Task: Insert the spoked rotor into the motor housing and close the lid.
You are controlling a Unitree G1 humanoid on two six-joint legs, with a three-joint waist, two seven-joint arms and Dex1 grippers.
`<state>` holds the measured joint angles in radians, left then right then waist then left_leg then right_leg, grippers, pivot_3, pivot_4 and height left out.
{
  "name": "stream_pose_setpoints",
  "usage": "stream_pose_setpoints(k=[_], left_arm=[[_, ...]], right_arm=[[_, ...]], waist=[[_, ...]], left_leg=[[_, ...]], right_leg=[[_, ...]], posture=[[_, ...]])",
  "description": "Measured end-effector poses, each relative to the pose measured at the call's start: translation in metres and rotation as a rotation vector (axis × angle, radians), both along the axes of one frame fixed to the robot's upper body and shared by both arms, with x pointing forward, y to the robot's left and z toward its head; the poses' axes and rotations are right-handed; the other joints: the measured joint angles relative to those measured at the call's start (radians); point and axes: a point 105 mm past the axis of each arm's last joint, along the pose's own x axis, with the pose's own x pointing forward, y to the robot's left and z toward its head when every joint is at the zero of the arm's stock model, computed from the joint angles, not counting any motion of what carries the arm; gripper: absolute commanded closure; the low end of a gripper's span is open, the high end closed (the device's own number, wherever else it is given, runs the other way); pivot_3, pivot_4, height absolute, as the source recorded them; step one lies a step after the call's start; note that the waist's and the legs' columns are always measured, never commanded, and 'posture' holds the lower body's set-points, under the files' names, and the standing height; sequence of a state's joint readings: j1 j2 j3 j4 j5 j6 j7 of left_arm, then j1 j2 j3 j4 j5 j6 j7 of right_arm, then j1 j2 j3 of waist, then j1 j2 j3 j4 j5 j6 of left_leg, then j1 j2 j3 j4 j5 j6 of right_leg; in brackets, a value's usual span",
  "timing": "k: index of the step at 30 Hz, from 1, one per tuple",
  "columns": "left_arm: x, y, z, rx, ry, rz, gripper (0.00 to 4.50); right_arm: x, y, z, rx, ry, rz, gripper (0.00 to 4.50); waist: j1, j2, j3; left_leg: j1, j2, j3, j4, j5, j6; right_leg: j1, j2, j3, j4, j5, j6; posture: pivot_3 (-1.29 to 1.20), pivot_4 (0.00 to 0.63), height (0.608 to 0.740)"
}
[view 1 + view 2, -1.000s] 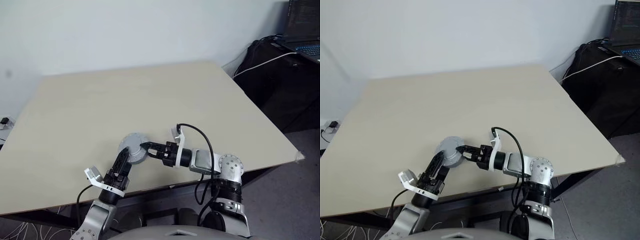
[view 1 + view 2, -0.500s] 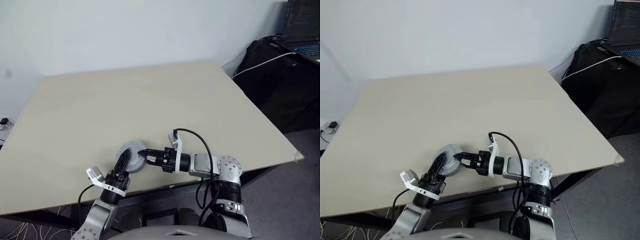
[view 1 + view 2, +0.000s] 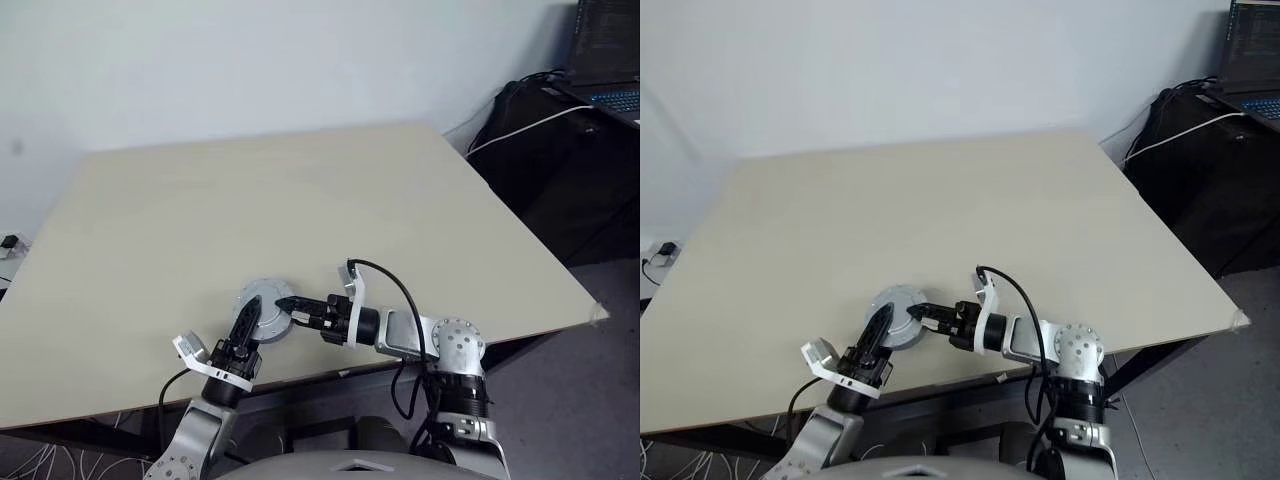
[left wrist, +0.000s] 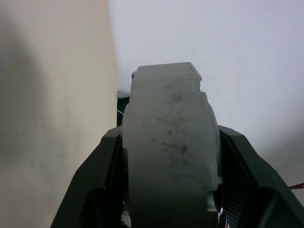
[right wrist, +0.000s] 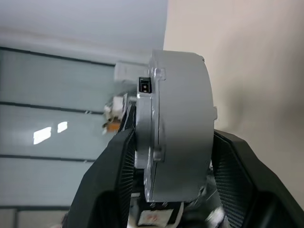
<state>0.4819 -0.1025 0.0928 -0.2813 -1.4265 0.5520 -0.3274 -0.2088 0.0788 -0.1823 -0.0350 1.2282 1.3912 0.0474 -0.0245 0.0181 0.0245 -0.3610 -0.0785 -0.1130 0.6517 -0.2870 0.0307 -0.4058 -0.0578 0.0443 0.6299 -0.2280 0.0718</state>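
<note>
1. Gripping the housing (image 3: 263,312) from both sides — left gripper (image 3: 248,325) at 7 o'clock, right gripper (image 3: 290,308) at 3 o'clock.
2. Housing with lid (image 5: 183,118) on, near table (image 3: 300,200) front edge.

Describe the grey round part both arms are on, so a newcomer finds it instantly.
Look at the near edge of the beige table, where the two arms meet. Between the left gripper and right gripper sits a thick grey round motor assembly, gripped by both, the table's sole object.
</note>
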Motion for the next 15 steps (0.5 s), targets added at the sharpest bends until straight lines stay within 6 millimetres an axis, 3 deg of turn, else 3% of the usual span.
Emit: stream_pose_setpoints(k=[5,11,15], left_arm=[[-0.002,0.001,-0.005,0.008,0.026,0.007,2.4],[-0.001,0.006,-0.007,0.022,0.031,0.041,2.4],[0.001,0.023,-0.016,0.092,0.084,0.131,2.4]], right_arm=[[0.027,-0.019,0.002,-0.061,-0.084,-0.209,0.05],[0.032,-0.039,-0.006,-0.154,-0.131,-0.285,0.0],[0.034,-0.058,-0.008,-0.438,-0.404,-0.288,0.0]], waist=[[0.001,-0.001,-0.001],[0.004,-0.001,-0.001],[0.008,-0.001,-0.001]], left_leg=[[0.0,0.0,0.001,0.002,0.0,0.0],[0.0,0.0,0.001,0.002,0.0,0.0],[0.0,0.0,0.001,0.002,0.0,0.0]], right_leg=[[0.001,0.0,0.0,0.0,0.001,0.001],[0.001,0.0,0.0,0.0,0.001,0.001],[0.001,0.0,0.0,-0.001,0.0,0.001]], posture=[[0.0,0.0,0.74],[0.0,0.0,0.74],[0.0,0.0,0.74]])
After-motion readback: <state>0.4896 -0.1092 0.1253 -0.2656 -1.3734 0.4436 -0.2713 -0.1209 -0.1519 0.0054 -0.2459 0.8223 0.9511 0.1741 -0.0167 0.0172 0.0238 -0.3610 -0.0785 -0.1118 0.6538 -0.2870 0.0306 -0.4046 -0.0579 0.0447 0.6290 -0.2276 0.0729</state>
